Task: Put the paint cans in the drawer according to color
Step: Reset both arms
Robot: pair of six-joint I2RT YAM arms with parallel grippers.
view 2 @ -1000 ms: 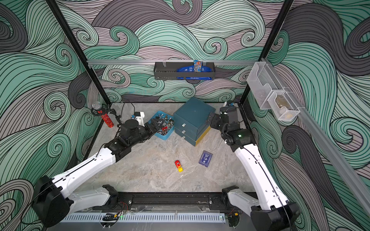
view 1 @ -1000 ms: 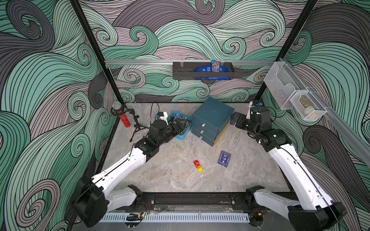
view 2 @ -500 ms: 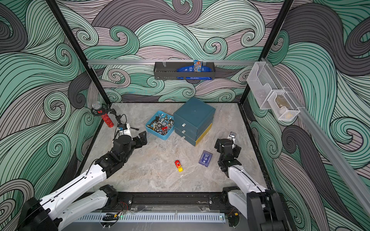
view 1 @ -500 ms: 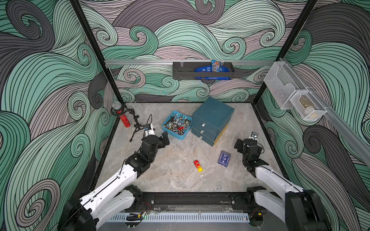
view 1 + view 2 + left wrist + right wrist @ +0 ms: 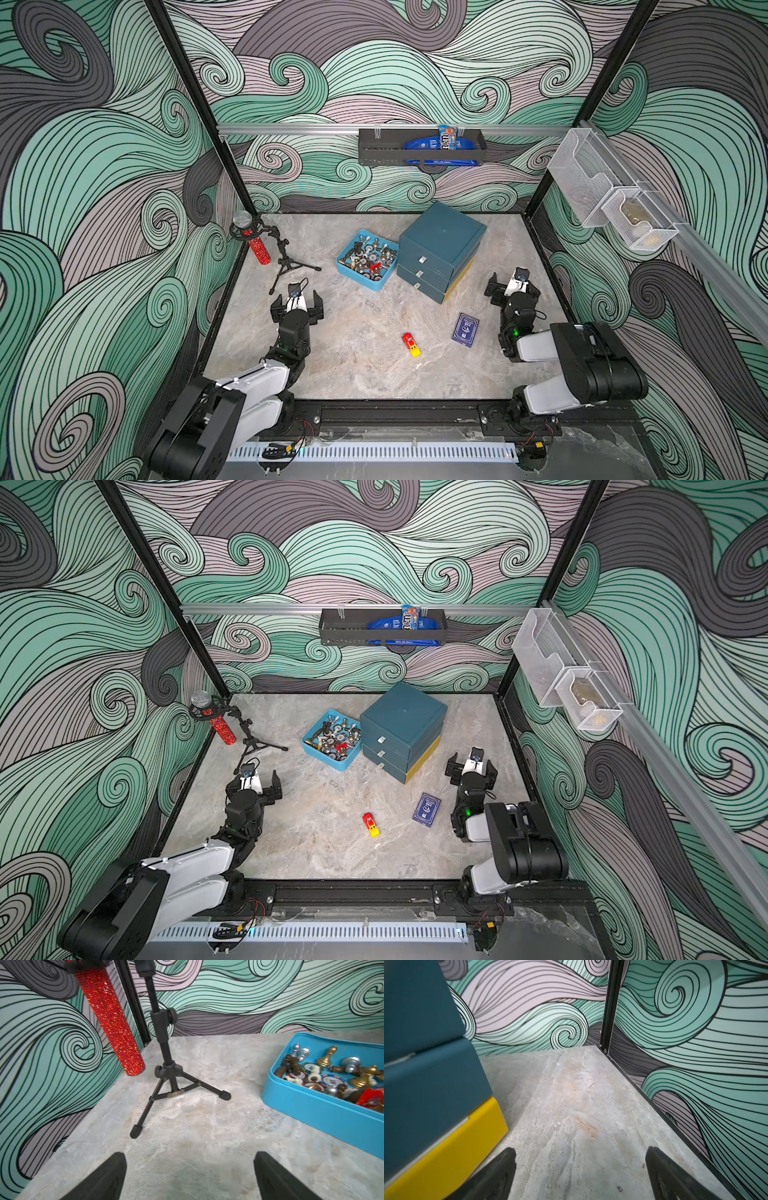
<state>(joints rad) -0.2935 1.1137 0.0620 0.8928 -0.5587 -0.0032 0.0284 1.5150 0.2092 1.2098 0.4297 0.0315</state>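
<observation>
1. Just right of centre in both top views, the drawer is sitting at an angle on the table. All three fronts are looking shut, with their white tabs facing the lower left.
2. No paint cans are showing on the table or in either wrist view. Judging by the shut fronts, they are probably lying sorted inside, but the contents are hidden.
3. Left of centre, the left gripper is hovering with its jaws spread wide, holding nothing. At the right, near the drawer's yellow trim, the right gripper is doing the same. Both seem to be parking clear of the drawer fronts.
4. Just beside the drawer's left, a blue tray is holding metal pieces. A toy car and a card box are lying lower down, and a microphone is hanging on its stand at the upper left.
5. The left wrist view is cutting the tray off at its right edge. The right wrist view is catching only the drawer's side.
</observation>
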